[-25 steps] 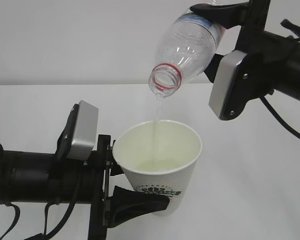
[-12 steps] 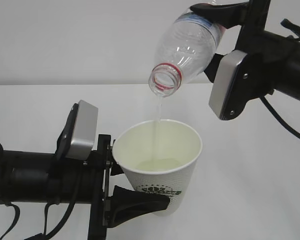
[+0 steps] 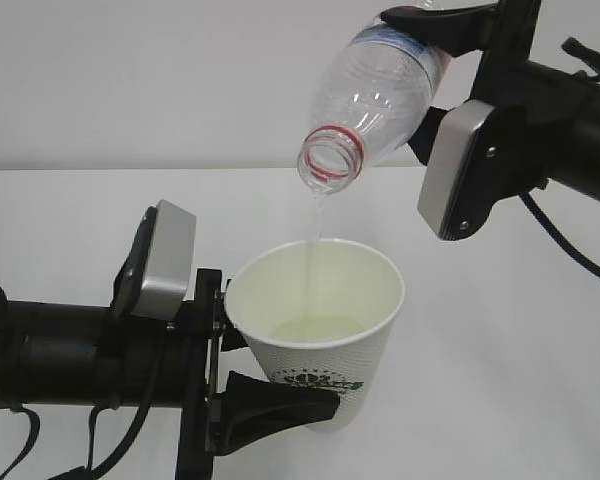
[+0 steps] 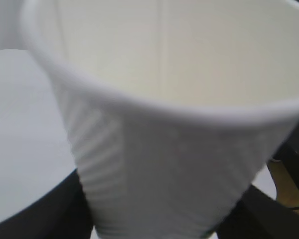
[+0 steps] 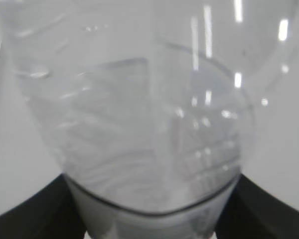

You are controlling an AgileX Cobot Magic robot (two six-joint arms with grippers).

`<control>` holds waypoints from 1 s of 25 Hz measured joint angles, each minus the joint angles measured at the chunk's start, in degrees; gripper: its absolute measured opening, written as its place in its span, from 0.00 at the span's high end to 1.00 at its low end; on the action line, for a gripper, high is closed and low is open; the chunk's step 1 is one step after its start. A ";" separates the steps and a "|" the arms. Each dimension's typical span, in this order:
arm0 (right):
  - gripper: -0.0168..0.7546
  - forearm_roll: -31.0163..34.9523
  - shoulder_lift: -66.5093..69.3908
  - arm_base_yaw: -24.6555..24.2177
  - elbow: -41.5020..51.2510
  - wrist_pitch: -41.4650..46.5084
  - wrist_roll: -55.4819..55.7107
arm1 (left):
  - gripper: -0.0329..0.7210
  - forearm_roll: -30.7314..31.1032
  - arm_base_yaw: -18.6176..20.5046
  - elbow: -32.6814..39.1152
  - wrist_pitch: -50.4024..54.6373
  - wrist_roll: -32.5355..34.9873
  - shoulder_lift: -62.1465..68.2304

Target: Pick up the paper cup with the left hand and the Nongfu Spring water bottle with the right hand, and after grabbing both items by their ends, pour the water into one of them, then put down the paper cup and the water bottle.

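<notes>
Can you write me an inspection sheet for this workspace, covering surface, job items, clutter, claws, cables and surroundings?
Surface: white table, no spills seen.
Cup: upright, off the table, a pale pool of water inside.
Bottle: tilted mouth-down above the cup, cap off, red neck ring showing.
Water: thin stream falling from the bottle mouth into the cup.
Clutter: nothing seen.
Left claw: shut on the cup's lower part.
Right claw: shut on the bottle's base end.
Cables: black leads hang along both arms, away from the stream.
Surroundings: plain pale wall behind the table.
</notes>
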 joint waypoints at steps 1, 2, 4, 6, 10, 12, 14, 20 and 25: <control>0.34 0.00 0.00 0.00 0.00 0.00 0.00 | 0.33 0.00 0.00 0.00 0.00 0.00 0.00; 0.34 0.00 0.00 0.00 0.00 0.00 0.00 | 0.33 0.00 0.00 0.00 0.00 0.00 0.00; 0.34 0.00 0.00 0.00 0.00 0.00 0.00 | 0.33 0.00 0.00 0.00 0.00 0.00 0.00; 0.34 0.00 0.00 0.00 0.00 0.00 0.00 | 0.33 0.00 0.00 0.00 0.00 0.00 0.00; 0.34 0.00 0.00 0.00 0.00 0.00 0.00 | 0.33 0.00 0.00 0.00 0.00 0.00 0.00; 0.34 0.00 0.00 0.00 0.00 -0.02 0.00 | 0.34 0.00 0.00 0.00 0.00 0.00 0.00; 0.34 0.00 0.00 0.00 0.00 -0.02 0.00 | 0.34 0.00 0.00 0.00 0.00 0.00 0.00; 0.34 0.00 0.00 0.00 0.00 -0.02 0.00 | 0.34 0.00 0.00 0.00 0.00 0.00 0.00; 0.34 0.00 0.00 0.00 0.00 -0.12 0.00 | 0.34 0.00 0.00 0.00 0.00 0.00 0.00</control>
